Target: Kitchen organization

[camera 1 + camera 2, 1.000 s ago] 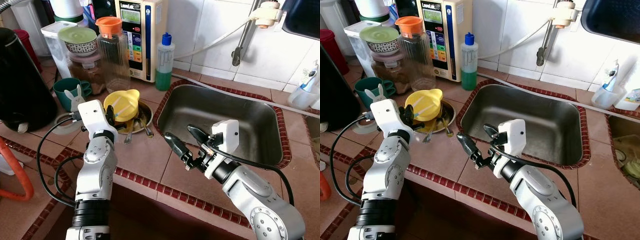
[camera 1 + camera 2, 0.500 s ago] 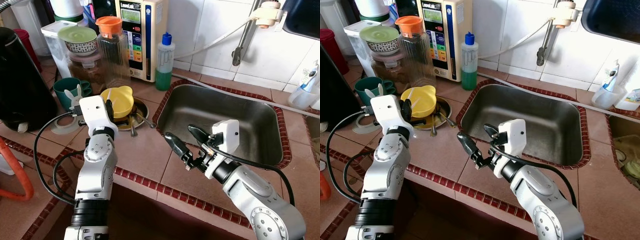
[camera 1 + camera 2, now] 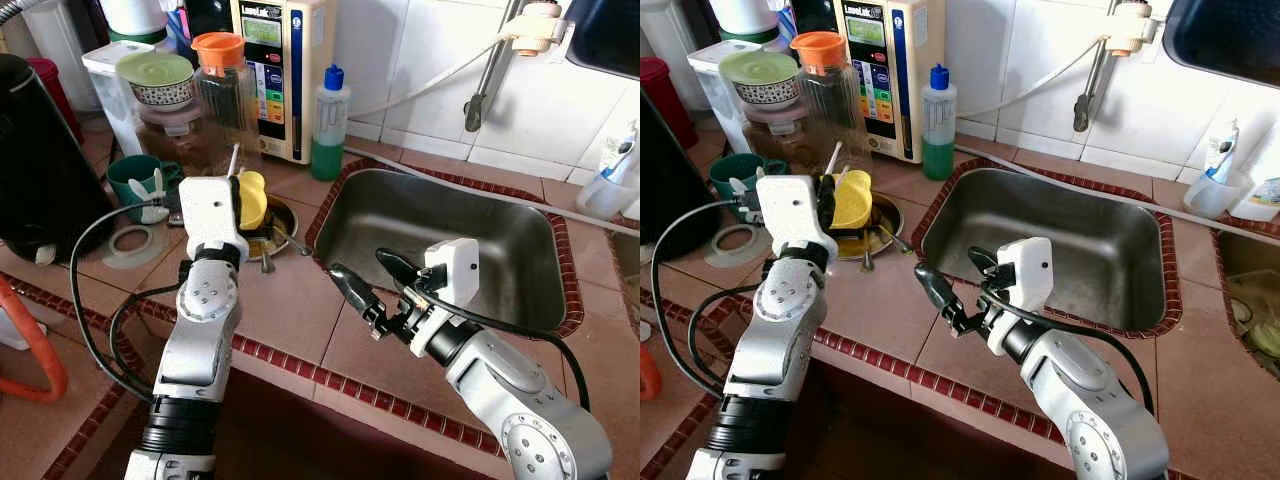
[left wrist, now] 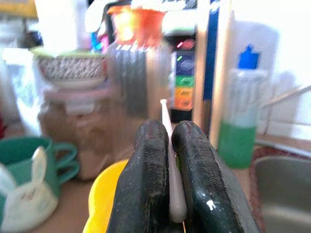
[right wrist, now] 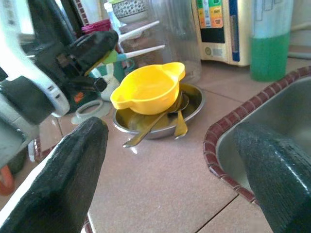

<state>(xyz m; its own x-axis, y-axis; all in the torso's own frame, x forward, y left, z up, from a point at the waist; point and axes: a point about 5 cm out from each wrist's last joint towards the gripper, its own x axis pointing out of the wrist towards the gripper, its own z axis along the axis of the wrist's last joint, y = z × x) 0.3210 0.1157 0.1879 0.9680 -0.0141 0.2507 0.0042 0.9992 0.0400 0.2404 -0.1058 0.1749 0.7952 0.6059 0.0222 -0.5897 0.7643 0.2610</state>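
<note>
Left gripper [image 4: 167, 194] is raised over the tiled counter [image 3: 290, 310] beside the sink [image 3: 440, 240], its forearm standing nearly upright and the wrist turned so the two black fingers [image 4: 146, 184] point toward the back wall. Those fingers are pressed together on two thin white sticks [image 4: 171, 160], which run up between them and poke out past the tips at a slant. Just beyond the gripper sits a yellow bowl [image 5: 148, 87], resting in a shallow metal dish [image 5: 192, 104] together with several spoons [image 5: 153, 124]; the dish stands on the counter just left of the sink rim. Behind it are a clear pitcher with an orange lid [image 3: 222, 95], a green dish-soap bottle [image 3: 328, 125] and a green mug [image 3: 140, 180].

Right gripper [image 3: 365, 285] is stretched low across the counter's front edge by the sink corner, its forearm angled inward toward the dish, with its two fingers [image 5: 68, 165] spread wide and holding nothing
</note>
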